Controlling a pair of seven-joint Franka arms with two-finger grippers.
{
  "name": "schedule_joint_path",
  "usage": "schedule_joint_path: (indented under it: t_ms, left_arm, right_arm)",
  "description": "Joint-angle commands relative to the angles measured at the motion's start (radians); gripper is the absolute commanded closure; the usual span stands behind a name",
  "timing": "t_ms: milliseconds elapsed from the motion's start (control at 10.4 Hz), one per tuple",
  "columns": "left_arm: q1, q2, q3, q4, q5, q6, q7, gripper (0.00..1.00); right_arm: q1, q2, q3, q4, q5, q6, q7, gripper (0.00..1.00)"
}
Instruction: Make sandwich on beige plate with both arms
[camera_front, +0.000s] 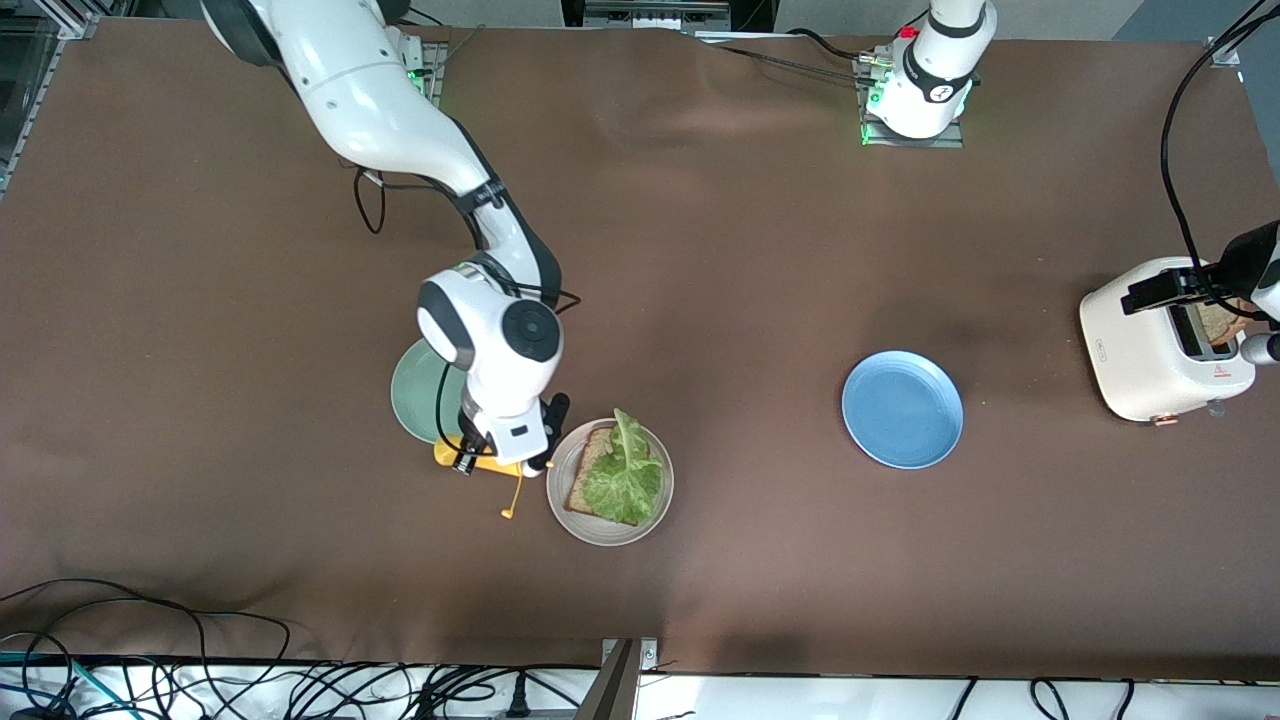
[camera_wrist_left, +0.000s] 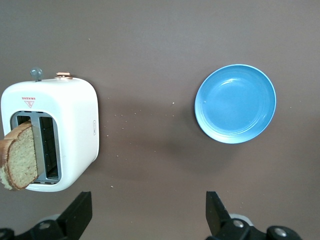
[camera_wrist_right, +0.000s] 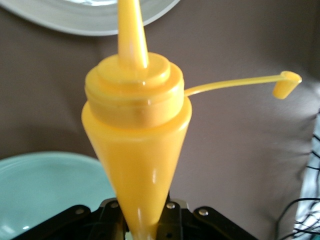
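Note:
The beige plate (camera_front: 610, 540) holds one brown toast slice (camera_front: 583, 492) with a green lettuce leaf (camera_front: 625, 470) on top. Its rim also shows in the right wrist view (camera_wrist_right: 75, 20). My right gripper (camera_front: 490, 452) is beside this plate, toward the right arm's end, shut on a yellow squeeze bottle (camera_front: 478, 461) (camera_wrist_right: 137, 150). The bottle's nozzle points at the plate and its tethered cap (camera_front: 509, 513) hangs loose. My left gripper (camera_front: 1240, 290) (camera_wrist_left: 148, 220) is open and empty over the white toaster (camera_front: 1160, 340) (camera_wrist_left: 50, 135). A second toast slice (camera_wrist_left: 20, 155) stands in the toaster's slot.
A mint-green plate (camera_front: 412, 390) (camera_wrist_right: 45, 190) lies partly under the right wrist. An empty blue plate (camera_front: 902, 409) (camera_wrist_left: 235, 103) lies between the beige plate and the toaster. Cables run along the table edge nearest the front camera.

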Motion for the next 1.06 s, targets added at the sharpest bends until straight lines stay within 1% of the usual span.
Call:
schedule_joint_path:
  t_ms: [0,96,193,289,386,482,578,675,867,964]
  left_arm:
    - [0.001,0.003,0.001,0.015,-0.019,-0.012,0.003,0.0]
    - [0.001,0.003,0.001,0.015,-0.019,-0.012,0.006,0.01]
    - [0.001,0.003,0.001,0.015,-0.021,-0.012,0.013,0.01]
    - [0.002,0.003,0.001,0.013,-0.021,-0.012,0.016,0.01]
    - [0.002,0.003,0.001,0.013,-0.021,-0.012,0.016,0.01]
    - [0.002,0.005,0.001,0.013,-0.021,-0.012,0.016,0.0]
    - [0.002,0.005,0.001,0.015,-0.019,-0.012,0.016,0.0]
    - [0.004,0.006,0.001,0.015,-0.018,-0.012,0.016,0.0]
    - [0.005,0.011,0.001,0.024,-0.016,-0.012,0.01,0.0]
    - [0.005,0.017,0.004,0.029,-0.007,-0.014,0.009,0.0]
  right_arm:
    - [-0.034,-0.204,0.024,-0.276,0.098,0.063,-0.032,1.0]
    - [-0.095,-0.269,0.079,-0.341,0.129,0.088,-0.054,1.0]
    - [-0.152,-0.324,0.121,-0.382,0.156,0.083,-0.094,1.0]
    - [-0.204,-0.364,0.147,-0.409,0.192,0.079,-0.157,1.0]
    - [-0.252,-0.381,0.153,-0.418,0.268,0.072,-0.268,1.0]
    - [-0.295,-0.384,0.153,-0.417,0.399,0.039,-0.406,1.0]
    - [-0.341,-0.387,0.153,-0.415,0.508,0.028,-0.524,1.0]
    - [-0.363,-0.398,0.15,-0.417,0.581,0.013,-0.627,1.0]
    - [-0.458,-0.4,0.15,-0.411,0.666,-0.047,-0.758,1.0]
    - [-0.514,-0.392,0.153,-0.41,0.731,-0.07,-0.876,1.0]
